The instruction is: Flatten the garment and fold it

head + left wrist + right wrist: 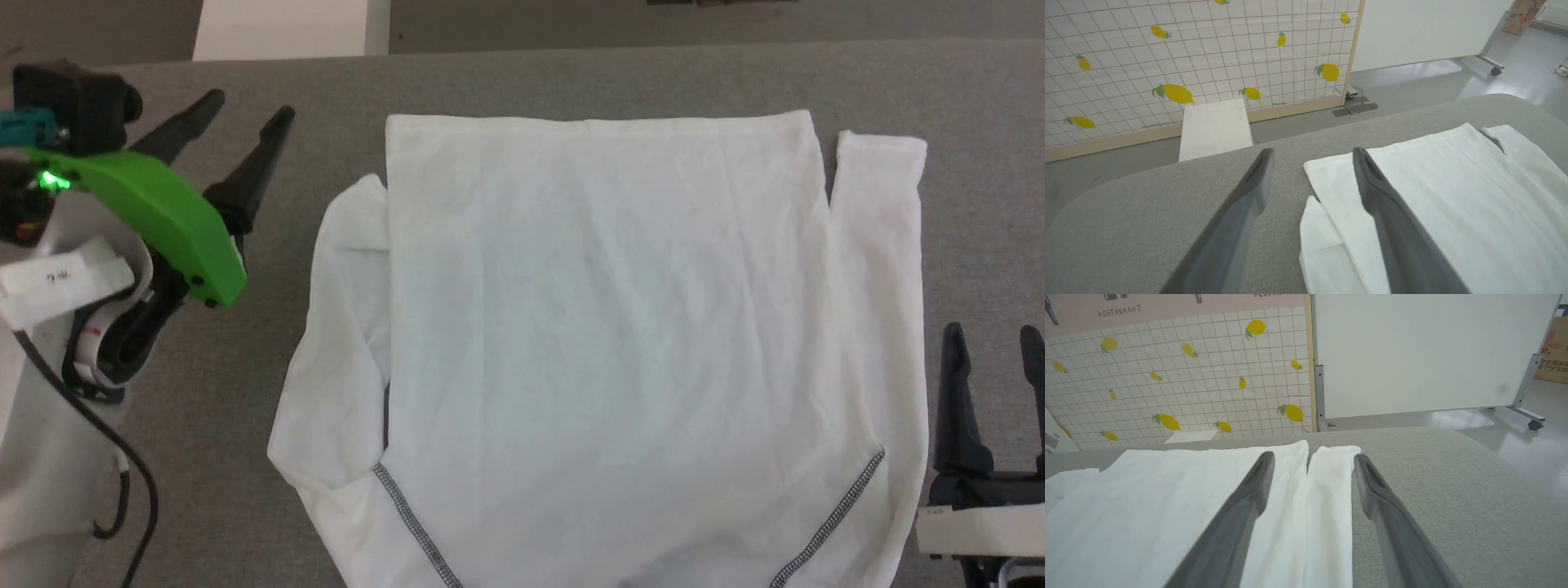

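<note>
White thin-fabric long-sleeved shirt (604, 327) is laid flat on the grey fabric-covered table (571, 77). Its long axis runs from near edge to far edge, hem far and zigzag-stitched shoulder seams near.

Left gripper (249, 106) is held towards the far-left corner with jaws spread wide and nothing gripped. The rumpled left sleeve lies to its right, apart from the fingertips; its cuff is possibly tucked under the body panel, though that is hard to tell.

Right gripper (990, 332) is parked at the right edge, also spread and empty, and is judged the nearer. The straight right sleeve lies just beside it, in line with the fingers. Pulling the left sleeve outward to flatten it is judged next, with the left gripper.
</note>
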You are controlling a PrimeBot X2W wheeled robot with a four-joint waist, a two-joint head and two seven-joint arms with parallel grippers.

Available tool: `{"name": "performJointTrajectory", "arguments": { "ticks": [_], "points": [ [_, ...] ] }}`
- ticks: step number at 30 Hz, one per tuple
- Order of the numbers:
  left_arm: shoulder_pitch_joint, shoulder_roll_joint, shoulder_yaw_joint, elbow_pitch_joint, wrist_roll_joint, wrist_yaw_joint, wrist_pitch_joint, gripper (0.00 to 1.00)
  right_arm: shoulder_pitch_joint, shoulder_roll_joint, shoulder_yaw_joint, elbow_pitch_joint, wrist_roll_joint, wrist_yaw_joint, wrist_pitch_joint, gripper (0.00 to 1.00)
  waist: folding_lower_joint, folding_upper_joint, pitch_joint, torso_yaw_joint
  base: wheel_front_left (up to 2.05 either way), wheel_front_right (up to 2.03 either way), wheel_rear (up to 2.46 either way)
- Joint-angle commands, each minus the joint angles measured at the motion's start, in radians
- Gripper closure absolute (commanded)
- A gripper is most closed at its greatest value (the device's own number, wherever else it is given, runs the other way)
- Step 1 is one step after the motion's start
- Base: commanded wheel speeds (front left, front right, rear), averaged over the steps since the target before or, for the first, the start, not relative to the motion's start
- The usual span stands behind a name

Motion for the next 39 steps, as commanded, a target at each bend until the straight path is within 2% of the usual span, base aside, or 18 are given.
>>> {"name": "performJointTrajectory", "arguments": {
  "ticks": [1, 10, 16, 23, 25, 29, 39],
  "points": [
    [-0.047, 0.005, -0.012, 0.038, 0.001, -0.01, 0.025, 0.0, -0.029, 0.001, 0.005, 0.0, 0.008, -0.001, -0.009, 0.0, -0.0001, 0.0, 0.101, -0.025, 0.0, 0.0, 0.0],
    [-0.207, 0.01, -0.116, 0.228, 0.009, -0.027, 0.225, 0.0, -0.094, 0.001, 0.024, 0.034, 0.014, -0.001, -0.027, 0.0, -0.0001, 0.0, 0.201, -0.065, 0.0, 0.0, 0.0],
    [-0.216, 0.009, -0.135, 0.289, -0.011, 0.001, 0.323, 0.0, -0.105, 0.001, 0.021, 0.055, 0.015, -0.001, -0.031, 0.0, -0.0001, 0.0, 0.22, -0.079, 0.0, 0.0, 0.0],
    [-0.207, 0.015, -0.141, 0.298, -0.018, 0.023, 0.362, 0.0, -0.117, 0.001, 0.016, 0.064, 0.011, -0.001, -0.031, 0.0, -0.0001, 0.0, 0.236, -0.084, 0.0, 0.0, 0.0],
    [-0.204, 0.014, -0.147, 0.3, -0.024, 0.02, 0.372, 1.0, -0.12, 0.001, 0.014, 0.065, 0.007, -0.001, -0.029, 0.0, -0.0001, 0.0, 0.239, -0.082, 0.0, 0.0, 0.0],
    [-0.203, 0.011, -0.145, 0.298, -0.03, 0.011, 0.352, 1.0, -0.124, 0.001, 0.007, 0.065, -0.002, -0.001, -0.022, 0.0, -0.0001, 0.0, 0.228, -0.071, 0.0, 0.0, 0.0],
    [-0.137, 0.017, -0.074, 0.317, -0.053, 0.006, 0.174, 1.0, -0.101, 0.001, 0.013, 0.082, -0.013, -0.001, -0.006, 0.0, -0.0001, 0.0, 0.093, -0.033, 0.0, 0.0, 0.0]
  ]
}}
